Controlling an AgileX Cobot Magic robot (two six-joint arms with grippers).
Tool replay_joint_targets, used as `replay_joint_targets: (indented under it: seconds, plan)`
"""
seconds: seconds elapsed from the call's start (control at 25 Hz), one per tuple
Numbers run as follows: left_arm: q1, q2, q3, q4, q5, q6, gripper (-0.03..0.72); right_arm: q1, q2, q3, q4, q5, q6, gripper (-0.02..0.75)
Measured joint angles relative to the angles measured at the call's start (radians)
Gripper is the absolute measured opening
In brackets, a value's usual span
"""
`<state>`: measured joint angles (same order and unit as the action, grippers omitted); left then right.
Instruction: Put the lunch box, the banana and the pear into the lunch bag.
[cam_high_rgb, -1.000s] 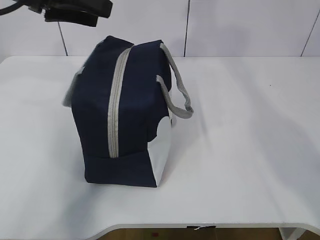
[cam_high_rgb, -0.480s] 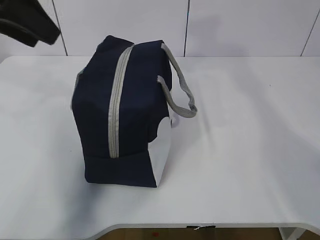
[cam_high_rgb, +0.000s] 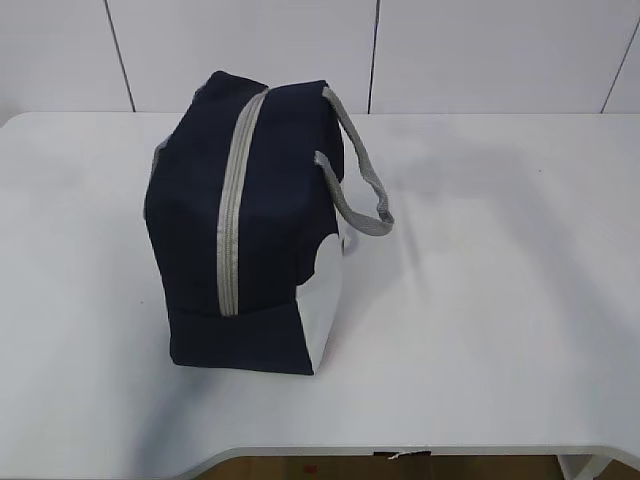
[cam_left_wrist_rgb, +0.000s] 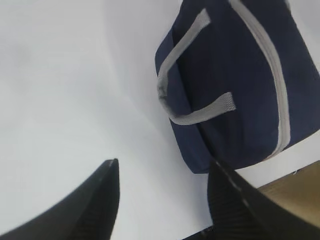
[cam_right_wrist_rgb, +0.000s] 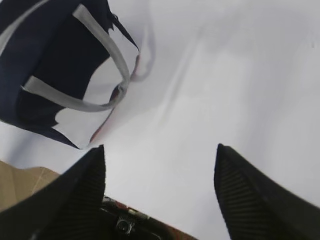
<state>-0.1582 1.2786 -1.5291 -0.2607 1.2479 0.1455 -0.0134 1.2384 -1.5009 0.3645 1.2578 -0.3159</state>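
Note:
The navy-blue lunch bag (cam_high_rgb: 250, 230) stands on the white table (cam_high_rgb: 480, 300), left of centre, its grey zipper (cam_high_rgb: 230, 220) closed along the top and front. One grey strap handle (cam_high_rgb: 362, 185) hangs on its right side. The bag also shows in the left wrist view (cam_left_wrist_rgb: 235, 85) and the right wrist view (cam_right_wrist_rgb: 45, 65). My left gripper (cam_left_wrist_rgb: 162, 167) is open and empty above the table beside the bag. My right gripper (cam_right_wrist_rgb: 160, 150) is open and empty above bare table. Neither gripper shows in the exterior view. The lunch box, banana and pear are out of view.
The table's front edge (cam_high_rgb: 400, 452) runs along the bottom of the exterior view. A white panelled wall (cam_high_rgb: 480, 50) stands behind the table.
The left arm, seen at the upper left above the bag a second ago, has moved left and out of the exterior view. The bag has not moved.

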Motion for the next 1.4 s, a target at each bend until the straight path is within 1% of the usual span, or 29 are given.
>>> replay_joint_targets:
  seconds: [0.12,0.2,0.44,0.68,0.88,0.96,1.2,1.4]
  plan:
    - [0.0,-0.078,0.04,0.002,0.002,-0.012,0.426,0.0,-0.059,0.097,-0.037,0.0,0.047,0.538]
    - [0.0,-0.138,0.091,0.008,0.002,-0.013,0.426,0.0,-0.1,0.158,-0.06,0.0,0.074,0.538]
    - [0.0,-0.327,0.297,0.077,0.005,-0.03,0.425,0.0,-0.254,0.32,-0.115,0.0,0.135,0.538]
    - [0.0,-0.536,0.492,0.099,0.007,-0.044,0.425,0.0,-0.43,0.441,-0.179,0.0,0.198,0.538]
    - [0.0,-0.684,0.639,0.17,0.009,-0.082,0.425,0.0,-0.558,0.541,-0.266,0.002,0.248,0.538]
    - [0.0,-0.738,0.697,0.191,0.003,-0.086,0.425,0.0,-0.602,0.595,-0.28,0.002,0.253,0.538]
    - [0.0,-0.842,0.868,0.209,-0.038,-0.088,0.425,0.0,-0.707,0.778,-0.303,0.002,0.256,0.538]
    - [0.0,-0.887,0.967,0.209,-0.083,-0.088,0.425,0.0,-0.796,0.943,-0.337,-0.029,0.256,0.538]
